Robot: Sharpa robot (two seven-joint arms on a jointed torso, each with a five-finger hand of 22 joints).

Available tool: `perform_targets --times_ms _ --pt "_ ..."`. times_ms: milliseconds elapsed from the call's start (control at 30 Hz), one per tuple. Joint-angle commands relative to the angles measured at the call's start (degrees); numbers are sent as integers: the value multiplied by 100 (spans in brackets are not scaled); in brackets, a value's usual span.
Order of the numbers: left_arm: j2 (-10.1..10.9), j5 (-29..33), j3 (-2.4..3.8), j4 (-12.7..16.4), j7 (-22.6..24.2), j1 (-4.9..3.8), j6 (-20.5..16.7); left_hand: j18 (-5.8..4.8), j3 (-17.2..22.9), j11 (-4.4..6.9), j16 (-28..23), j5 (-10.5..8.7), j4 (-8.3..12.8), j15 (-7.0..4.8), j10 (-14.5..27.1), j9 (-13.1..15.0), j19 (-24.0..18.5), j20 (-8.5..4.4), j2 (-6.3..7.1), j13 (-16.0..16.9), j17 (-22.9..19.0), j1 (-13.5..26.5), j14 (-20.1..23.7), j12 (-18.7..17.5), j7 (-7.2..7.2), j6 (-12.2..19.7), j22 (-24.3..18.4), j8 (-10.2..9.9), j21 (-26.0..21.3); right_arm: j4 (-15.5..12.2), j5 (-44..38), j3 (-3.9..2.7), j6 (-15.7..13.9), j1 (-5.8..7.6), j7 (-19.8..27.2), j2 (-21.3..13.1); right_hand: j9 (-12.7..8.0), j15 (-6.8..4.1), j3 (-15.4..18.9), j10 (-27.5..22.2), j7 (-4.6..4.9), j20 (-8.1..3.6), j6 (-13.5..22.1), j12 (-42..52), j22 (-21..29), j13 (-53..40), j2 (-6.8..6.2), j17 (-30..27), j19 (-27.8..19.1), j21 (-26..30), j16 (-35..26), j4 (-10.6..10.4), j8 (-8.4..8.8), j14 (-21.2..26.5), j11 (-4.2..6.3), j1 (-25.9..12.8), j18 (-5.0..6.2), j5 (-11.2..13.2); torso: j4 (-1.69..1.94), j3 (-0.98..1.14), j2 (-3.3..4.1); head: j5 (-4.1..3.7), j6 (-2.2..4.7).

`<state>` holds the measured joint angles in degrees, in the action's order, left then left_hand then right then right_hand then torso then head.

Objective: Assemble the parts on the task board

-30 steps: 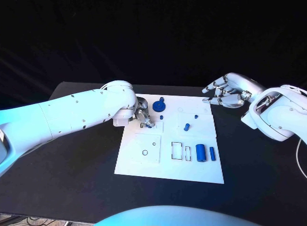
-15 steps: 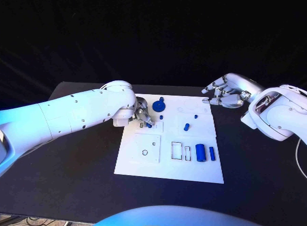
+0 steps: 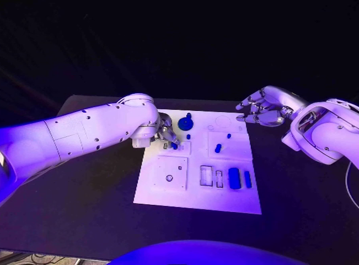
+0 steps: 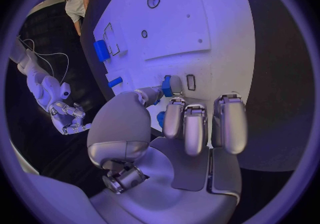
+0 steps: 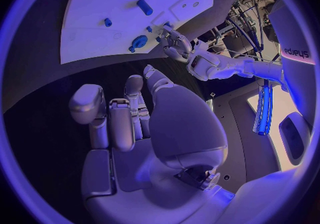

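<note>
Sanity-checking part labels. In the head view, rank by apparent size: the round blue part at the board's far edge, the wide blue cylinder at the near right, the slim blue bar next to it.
1. Round blue part, largest.
2. Wide blue cylinder, close behind; it lies nearer the camera, so this gap is unsure.
3. Slim blue bar, clearly smallest.

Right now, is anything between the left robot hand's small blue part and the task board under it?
Nothing visible. The left robot hand pinches the small blue part just above the task board, beside a small rectangular slot; the other blue pieces lie farther off.

Lab: black table (image 3: 84,199), task board (image 3: 197,193)
</note>
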<state>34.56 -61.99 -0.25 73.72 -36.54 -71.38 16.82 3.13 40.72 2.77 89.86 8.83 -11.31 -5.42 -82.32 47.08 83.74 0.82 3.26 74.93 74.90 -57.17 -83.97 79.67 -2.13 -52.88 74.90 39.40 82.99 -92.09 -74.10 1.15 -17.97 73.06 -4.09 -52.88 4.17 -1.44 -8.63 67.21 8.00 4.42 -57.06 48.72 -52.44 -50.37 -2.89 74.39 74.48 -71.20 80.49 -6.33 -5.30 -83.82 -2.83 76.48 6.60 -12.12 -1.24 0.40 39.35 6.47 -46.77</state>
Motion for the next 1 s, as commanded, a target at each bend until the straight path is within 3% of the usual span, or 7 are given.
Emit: perform_targets --times_ms 33,633,1000 --pt "-23 39 -23 -22 -67 26 153 -37 617 13 14 -16 646 -44 20 17 8 -16 7 125 1510 -15 -603 -42 122 -57 384 -5 -18 1 -41 2 108 -5 -31 7 -10 -4 -30 -43 16 6 43 -30 15 10 -8 -19 -46 37 -29 -16 -31 -290 -11 55 36 -37 -1 2 -1 -3 -2" --pt "-35 -43 -27 27 -53 23 323 -38 511 13 14 -40 873 -42 13 82 6 -17 166 131 1510 -122 -603 -41 123 -81 390 -5 -26 -3 -41 5 143 -6 -36 0 -10 -4 -33 -42 16 6 44 -26 21 7 -7 -19 -49 41 -30 -18 -31 -290 -11 59 37 -46 3 1 -2 -15 -19" --pt "-37 -58 -27 35 -30 24 213 -53 -273 47 14 -51 602 -62 -40 100 45 -30 239 184 1510 167 -603 -1 171 -241 458 -83 2 -2 -41 6 134 -6 -34 1 -10 -3 -35 -55 18 6 45 -46 41 27 -8 -40 -57 53 -44 -24 -33 -286 -13 61 41 -61 -1 1 -1 -19 -33"
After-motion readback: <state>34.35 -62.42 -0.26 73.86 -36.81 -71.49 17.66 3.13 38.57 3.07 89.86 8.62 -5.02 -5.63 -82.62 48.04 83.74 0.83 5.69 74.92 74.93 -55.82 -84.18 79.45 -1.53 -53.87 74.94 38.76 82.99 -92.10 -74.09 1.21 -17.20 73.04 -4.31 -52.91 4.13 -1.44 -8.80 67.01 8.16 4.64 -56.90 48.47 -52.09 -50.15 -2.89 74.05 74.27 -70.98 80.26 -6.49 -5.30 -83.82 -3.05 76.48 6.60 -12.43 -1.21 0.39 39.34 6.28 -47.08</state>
